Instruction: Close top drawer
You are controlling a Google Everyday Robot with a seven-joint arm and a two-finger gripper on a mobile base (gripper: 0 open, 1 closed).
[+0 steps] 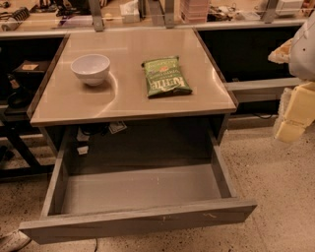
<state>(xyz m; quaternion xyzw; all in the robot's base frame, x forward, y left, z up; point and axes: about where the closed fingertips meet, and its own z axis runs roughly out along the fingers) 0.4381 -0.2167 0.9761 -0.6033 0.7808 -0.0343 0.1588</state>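
Note:
The top drawer [138, 219] is a wide shallow grey drawer under the beige tabletop [129, 101]. It stands pulled far out toward the camera. Its flat handle-less front with small pale scuffs runs across the bottom of the view, and a few small items lie at the back left inside. My gripper [291, 120], pale yellow, hangs at the right edge of the view. It is above the floor, to the right of the table's front corner, and apart from the drawer. Part of the arm [304, 49] shows above it.
A white bowl [90, 68] and a green chip bag [165, 77] lie on the tabletop. A counter with clutter [147, 12] runs along the back. Dark shelving [19, 83] stands to the left. Speckled floor [280, 197] lies to the right of the drawer.

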